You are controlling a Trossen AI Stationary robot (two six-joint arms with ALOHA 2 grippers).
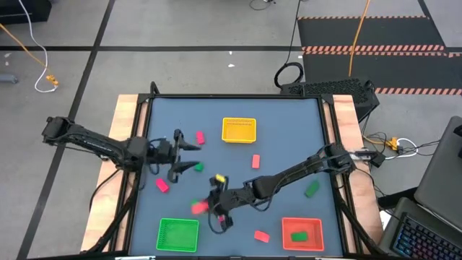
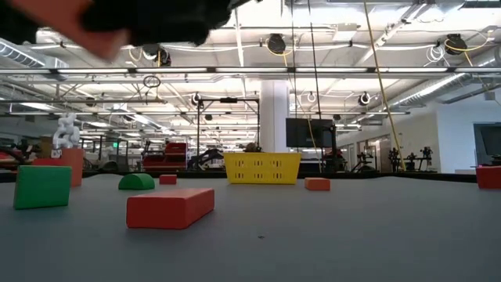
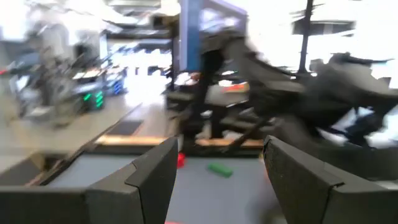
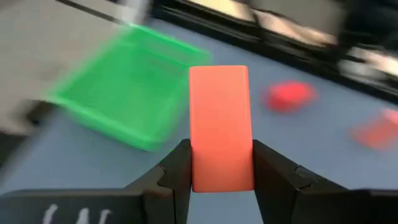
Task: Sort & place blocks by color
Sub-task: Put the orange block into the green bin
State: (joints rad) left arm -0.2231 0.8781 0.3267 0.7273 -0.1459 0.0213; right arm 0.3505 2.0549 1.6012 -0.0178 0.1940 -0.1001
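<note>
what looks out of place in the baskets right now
A green block lies in the red basket, the wrong colour for it. The green basket and yellow basket look empty. The right pincer holds a salmon block.

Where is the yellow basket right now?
In the high view the yellow basket sits at the far middle of the table, with a small pink-red block to its left and a salmon-orange block just in front.
</note>
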